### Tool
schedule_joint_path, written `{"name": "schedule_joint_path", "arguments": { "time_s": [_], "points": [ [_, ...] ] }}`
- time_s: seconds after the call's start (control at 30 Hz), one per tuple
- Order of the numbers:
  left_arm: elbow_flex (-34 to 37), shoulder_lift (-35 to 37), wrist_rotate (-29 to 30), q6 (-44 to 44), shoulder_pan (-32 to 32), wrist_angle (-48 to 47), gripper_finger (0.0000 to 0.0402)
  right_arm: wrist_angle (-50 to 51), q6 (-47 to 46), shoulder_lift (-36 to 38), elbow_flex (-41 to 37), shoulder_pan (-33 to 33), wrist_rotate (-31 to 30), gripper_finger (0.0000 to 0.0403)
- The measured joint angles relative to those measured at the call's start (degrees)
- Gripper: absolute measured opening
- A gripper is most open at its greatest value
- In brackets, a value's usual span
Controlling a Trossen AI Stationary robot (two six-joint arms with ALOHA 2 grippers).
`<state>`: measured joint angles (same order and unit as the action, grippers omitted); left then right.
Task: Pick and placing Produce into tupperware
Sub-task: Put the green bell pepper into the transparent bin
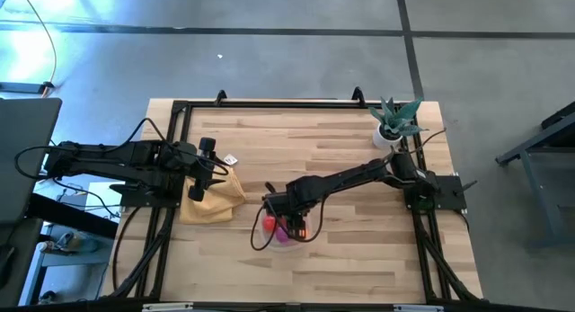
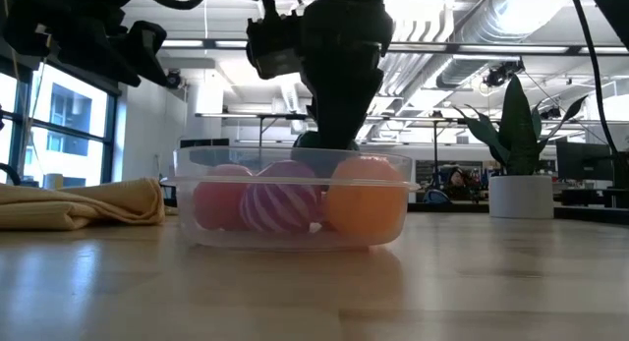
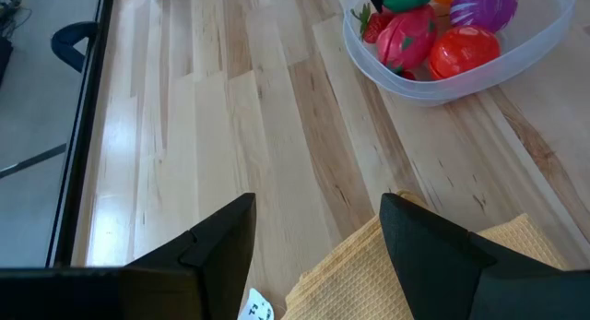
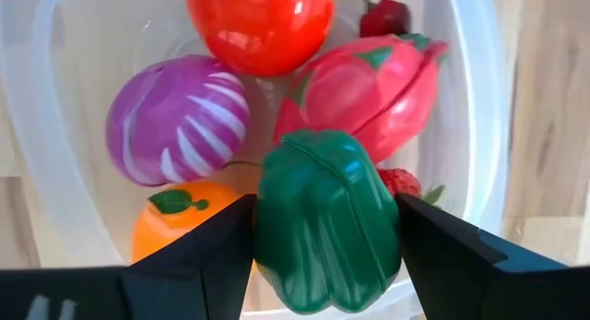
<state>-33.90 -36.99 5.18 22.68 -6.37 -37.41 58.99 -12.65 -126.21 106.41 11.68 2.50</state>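
The clear tupperware [image 1: 266, 233] stands on the table at front centre. It holds a red tomato [image 4: 261, 20], a purple striped piece [image 4: 175, 117], a pink piece [image 4: 369, 89], an orange [image 4: 171, 228] and small red pieces. My right gripper [image 4: 324, 209] is over it, shut on a green pepper [image 4: 327, 223]. The pepper also shows in the low view [image 2: 316, 140] at rim height. My left gripper [image 3: 318, 237] is open and empty above the mustard-yellow cloth [image 1: 211, 202], to the left of the tupperware. My right gripper pinches the green pepper by its two opposite sides [image 4: 269, 219] between its two fingers. The fingers come from above, pointing down into the tupperware. The pepper sits over the other produce; whether it rests on them I cannot tell.
A spiky green plant in a white pot [image 1: 393, 125] stands at the far right corner. A small white tag [image 1: 232, 159] lies by the cloth. A black frame [image 1: 269, 103] runs along the table's edges. Bare wood lies between the tupperware and the far edge.
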Motion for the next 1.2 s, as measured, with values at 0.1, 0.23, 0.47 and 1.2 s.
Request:
{"name": "schedule_joint_path", "arguments": {
  "time_s": [0.1, 0.23, 0.47, 1.2],
  "points": [
    [-0.01, 0.00, -0.01, -0.01, 0.00, 0.00, 0.0221, -0.16, -0.84, 0.00, 0.00, -0.09, -0.64, 0.0230],
    [-0.01, 0.01, -0.01, -0.01, 0.00, 0.00, 0.0221, -0.62, -1.04, 0.00, 0.00, -0.04, -0.80, 0.0230],
    [-0.01, 0.00, -0.01, -0.01, 0.00, 0.00, 0.0221, -0.78, -0.14, 0.00, 0.02, -0.04, -0.37, 0.0230],
    [-0.01, 0.01, -0.01, 0.00, 0.00, 0.00, 0.0221, -3.11, 1.15, 0.00, 0.02, -1.68, 10.62, 0.0230]
  ]
}}
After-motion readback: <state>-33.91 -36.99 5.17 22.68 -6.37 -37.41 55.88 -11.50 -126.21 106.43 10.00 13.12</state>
